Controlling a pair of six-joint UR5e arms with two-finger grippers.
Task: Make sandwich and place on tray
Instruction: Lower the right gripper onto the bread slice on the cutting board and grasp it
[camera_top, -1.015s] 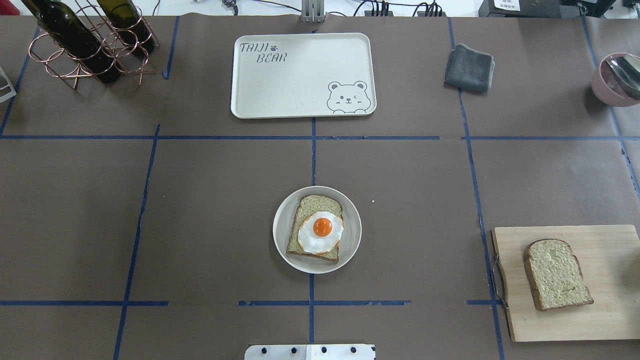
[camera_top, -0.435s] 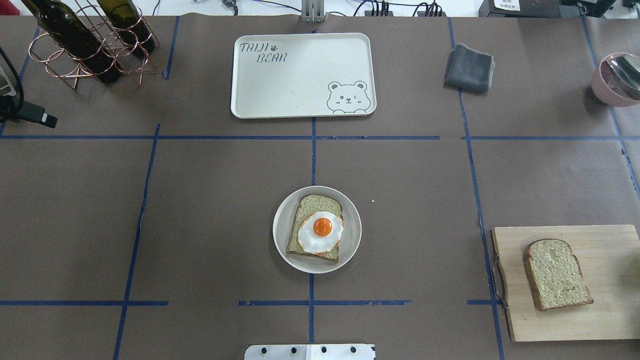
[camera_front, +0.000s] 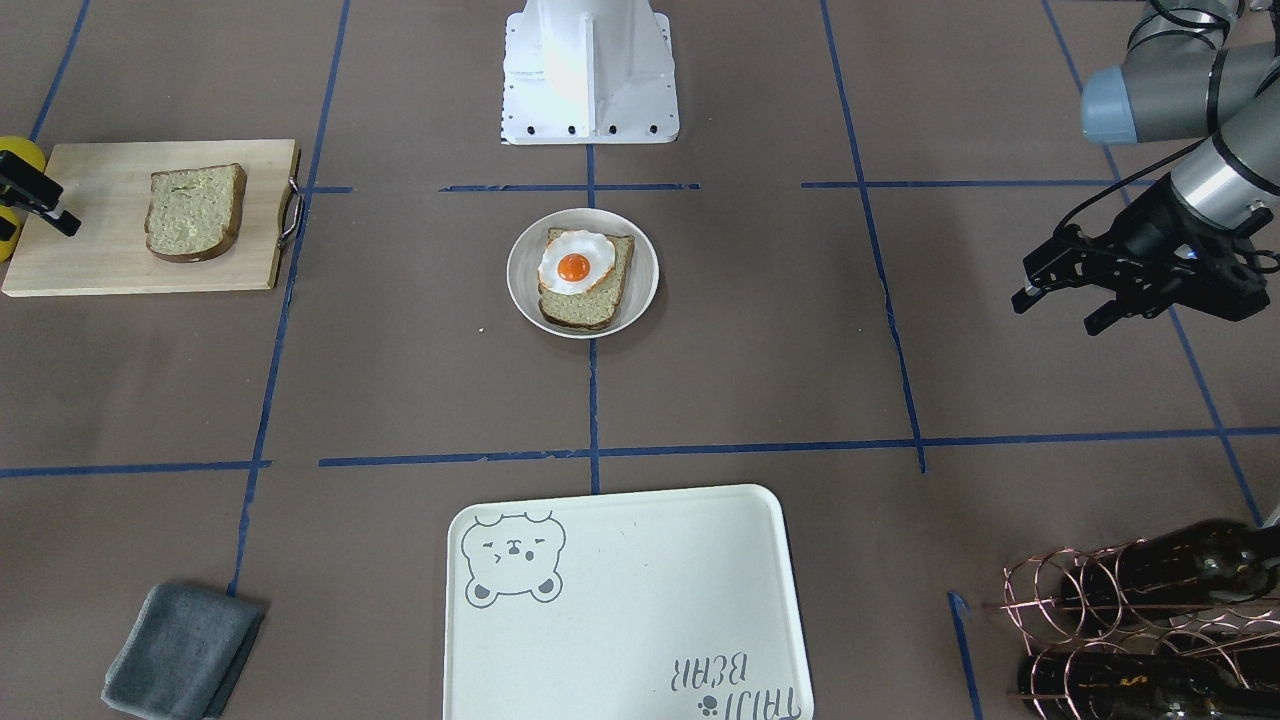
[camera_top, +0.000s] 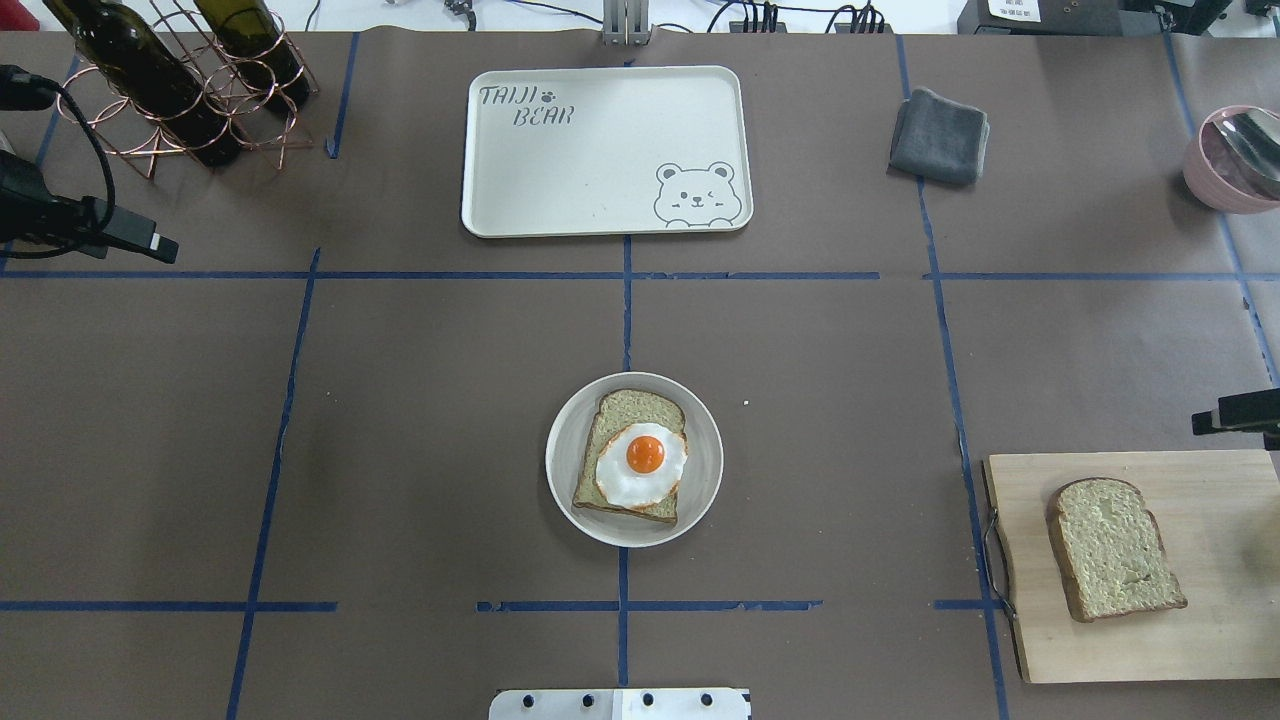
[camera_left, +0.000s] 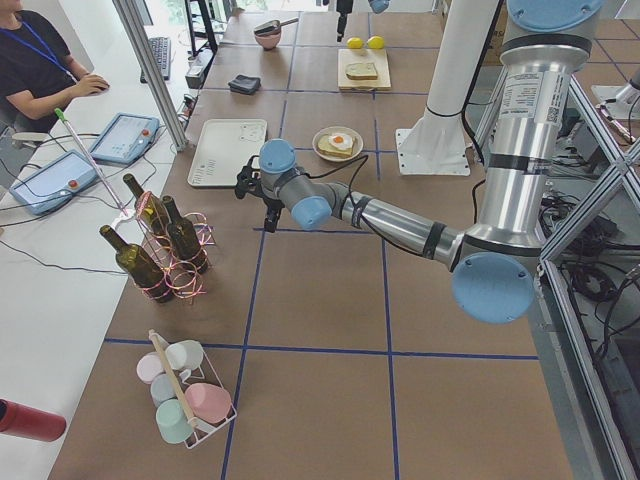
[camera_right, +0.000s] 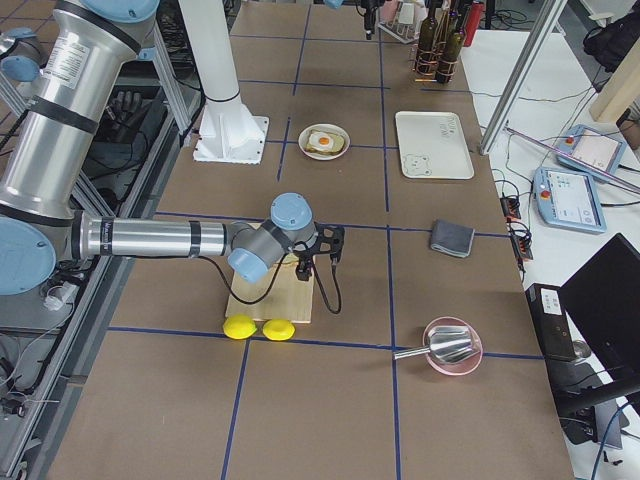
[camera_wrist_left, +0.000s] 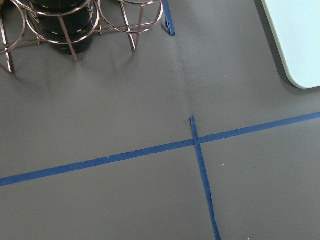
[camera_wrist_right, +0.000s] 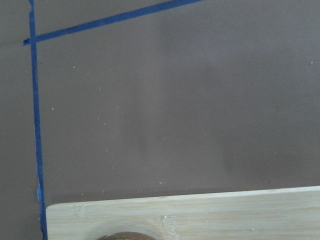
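Sandwich not built yet. One bread slice (camera_top: 625, 420) w/ fried egg (camera_top: 641, 463) on top sits on the round plate (camera_top: 700, 490), mid-table, closer to the robot-side edge than the far edge. 2nd slice (camera_top: 1115, 548) lies flat on the wooden board (camera_top: 1220, 620) at the table's right end, near the robot-side corner, w/ two lemons (camera_right: 240, 326) just beside the board's outer side. Tray (camera_top: 600, 160) lies at the middle of the far edge, well apart from plate & board.

Left claw (camera_front: 1058, 310) hangs over the table near the left end, fingers spread wide, gripping nothing, well apart from the plate. Right claw (camera_top: 1225, 418) is at the right end, just past the board's far side. Only one finger tip shows clearly, but the claw is wide open.

Grey cloth (camera_top: 938, 135) sits near the far edge toward the right end, pink bowl (camera_top: 1205, 185) by the far-right corner, bottle rack (camera_top: 170, 90) in the far-left corner.
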